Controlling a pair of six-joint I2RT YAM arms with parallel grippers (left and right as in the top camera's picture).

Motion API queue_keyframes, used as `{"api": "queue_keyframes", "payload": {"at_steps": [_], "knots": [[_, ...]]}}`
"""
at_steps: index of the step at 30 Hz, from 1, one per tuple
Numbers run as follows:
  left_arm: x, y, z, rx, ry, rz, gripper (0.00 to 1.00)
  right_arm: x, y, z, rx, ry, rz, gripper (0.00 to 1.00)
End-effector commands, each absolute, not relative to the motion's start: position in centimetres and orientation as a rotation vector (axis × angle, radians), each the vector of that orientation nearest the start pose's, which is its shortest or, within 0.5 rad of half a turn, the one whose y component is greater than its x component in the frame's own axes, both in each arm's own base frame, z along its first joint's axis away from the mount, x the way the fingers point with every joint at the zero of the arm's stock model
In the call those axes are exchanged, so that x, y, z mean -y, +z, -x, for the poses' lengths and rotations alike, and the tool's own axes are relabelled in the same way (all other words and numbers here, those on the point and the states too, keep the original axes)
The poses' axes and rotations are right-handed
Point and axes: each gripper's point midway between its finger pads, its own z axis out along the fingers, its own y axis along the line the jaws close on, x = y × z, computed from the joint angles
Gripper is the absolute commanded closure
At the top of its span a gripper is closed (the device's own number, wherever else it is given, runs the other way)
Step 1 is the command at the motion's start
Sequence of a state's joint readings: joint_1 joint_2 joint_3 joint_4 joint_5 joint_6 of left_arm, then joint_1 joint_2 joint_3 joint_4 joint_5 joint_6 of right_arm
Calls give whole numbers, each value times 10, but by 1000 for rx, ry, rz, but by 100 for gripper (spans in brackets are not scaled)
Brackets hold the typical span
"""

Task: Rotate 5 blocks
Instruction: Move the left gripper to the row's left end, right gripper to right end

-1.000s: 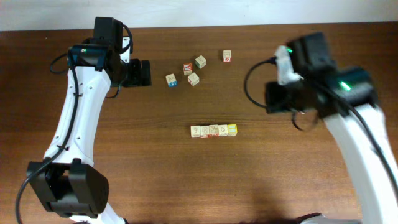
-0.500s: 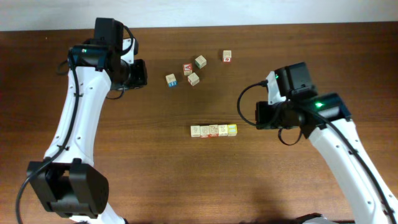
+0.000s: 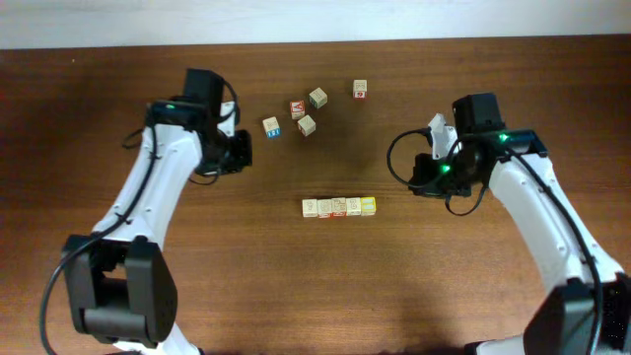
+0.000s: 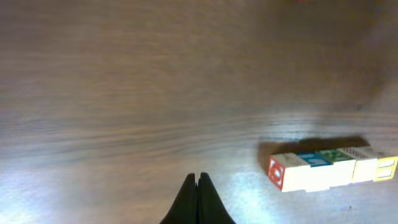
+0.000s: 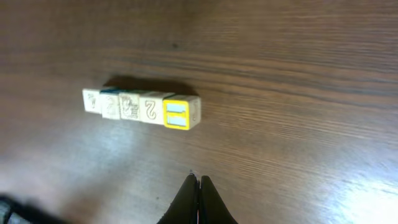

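jaws together, blocks point(image 4: 333, 168) lined up right

Dark wood-grain table point(image 3: 296, 286), pale strip point(image 3: 325, 20) behind, possibly wall

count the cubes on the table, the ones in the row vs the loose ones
cubes in the row: 5
loose cubes: 5
total: 10
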State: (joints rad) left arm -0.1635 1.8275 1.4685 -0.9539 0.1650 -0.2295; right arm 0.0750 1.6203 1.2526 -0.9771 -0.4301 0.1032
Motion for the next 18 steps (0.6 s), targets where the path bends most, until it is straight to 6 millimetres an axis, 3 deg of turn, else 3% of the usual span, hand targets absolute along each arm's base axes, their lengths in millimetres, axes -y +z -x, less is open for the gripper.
{"api": "queue_keyframes", "payload": {"at_steps": [1, 4, 8, 13, 16, 18], "knots": [[119, 72, -370, -2943, -327, -30, 100, -109, 109, -327, -2886, 796, 145, 96], [143, 62, -356, -2958, -403, -105, 100, -112, 99, -332, -2889, 831, 147, 96], [148, 73, -356, -2927, -416, -128, 100, -111, 101, -340, -2851, 854, 143, 96], [165, 97, -357, -2852, -578, -160, 100, -95, 102, -346, -2829, 874, 66, 96], [165, 96, -355, -2856, -586, -161, 100, -83, 104, -349, -2813, 907, -2, 96], [178, 95, -349, -2843, -732, -176, 100, -76, 100, -345, -2839, 927, -49, 96]]}}
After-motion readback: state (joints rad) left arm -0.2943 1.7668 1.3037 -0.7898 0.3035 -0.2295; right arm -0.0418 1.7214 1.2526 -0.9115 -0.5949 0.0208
